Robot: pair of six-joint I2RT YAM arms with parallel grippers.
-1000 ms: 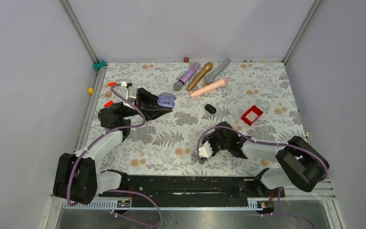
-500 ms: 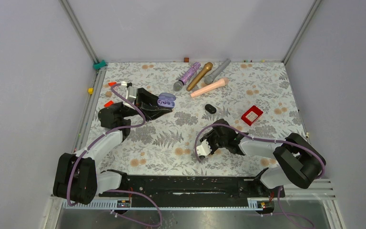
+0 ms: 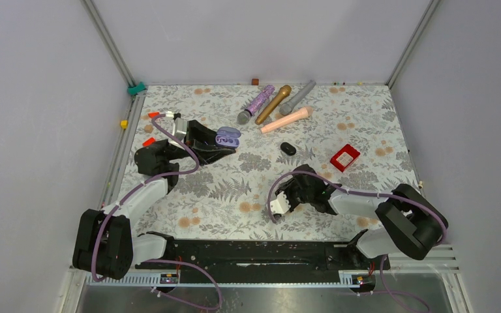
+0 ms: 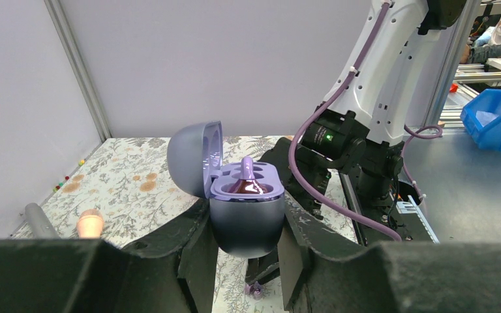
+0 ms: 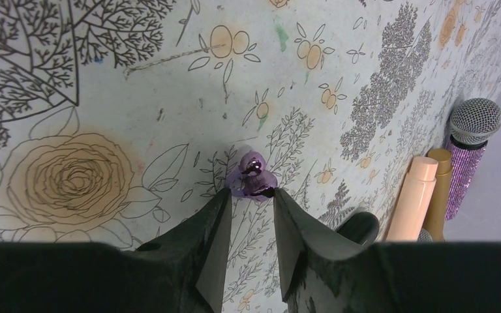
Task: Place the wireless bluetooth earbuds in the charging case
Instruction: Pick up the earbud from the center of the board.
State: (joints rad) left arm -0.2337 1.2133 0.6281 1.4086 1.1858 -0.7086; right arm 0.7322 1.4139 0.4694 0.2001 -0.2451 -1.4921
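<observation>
The left gripper (image 4: 244,244) jaws are clamping the open charging case (image 4: 244,218) with a docked earbud (image 4: 246,175) sitting inside, while the right gripper (image 5: 251,195) jaws are part open around a loose purple earbud (image 5: 252,176).

Table cover (image 3: 235,189): pale, grey fern-and-leaf print, scattered orange blossoms. Charging case (image 4: 244,218): metallic lavender. Earbud (image 5: 252,176): glossy purple. Purple-glitter microphone (image 3: 259,101), gold microphone (image 3: 274,103), grey microphone (image 3: 299,96), peach microphone (image 3: 286,120). Oval case (image 3: 288,148): black. Small box (image 3: 344,157): red.
</observation>
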